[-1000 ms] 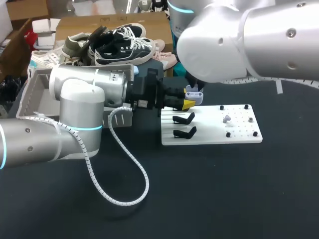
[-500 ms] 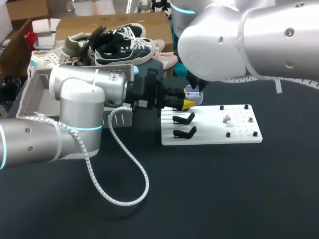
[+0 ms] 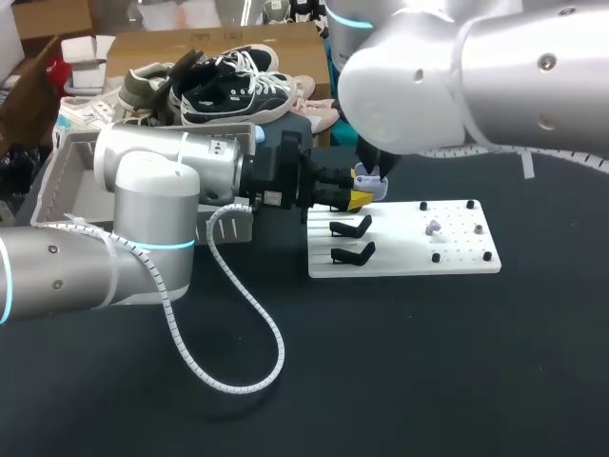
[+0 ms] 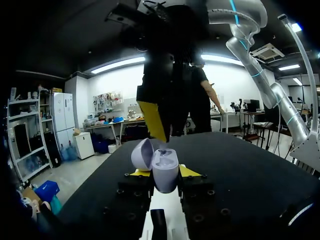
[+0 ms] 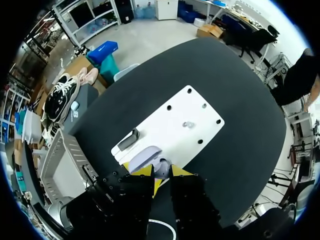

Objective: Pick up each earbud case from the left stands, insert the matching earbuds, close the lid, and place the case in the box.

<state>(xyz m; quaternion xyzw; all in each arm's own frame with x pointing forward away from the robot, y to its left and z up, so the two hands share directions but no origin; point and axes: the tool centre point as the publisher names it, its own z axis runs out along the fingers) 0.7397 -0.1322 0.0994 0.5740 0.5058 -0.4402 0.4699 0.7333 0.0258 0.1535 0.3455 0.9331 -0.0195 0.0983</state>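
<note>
Two yellow tips of left gripper [image 4: 164, 174] clamped on lavender case [image 4: 165, 169], lid [image 4: 141, 154] hinged open. Right gripper [image 5: 161, 171] just above case mouth; its grip state cannot tell. Underneath: white board [image 3: 457, 255] with black stands [image 3: 352, 227]. Gray box [image 3: 67, 186] behind left arm.

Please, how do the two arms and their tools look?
The left arm and right arm are thick, rounded silver-white tubes with cyan light rings. A white spiral-wrapped cable loops from the left arm. The left tool is a black block with yellow fingertips; the right tool is black too.
</note>
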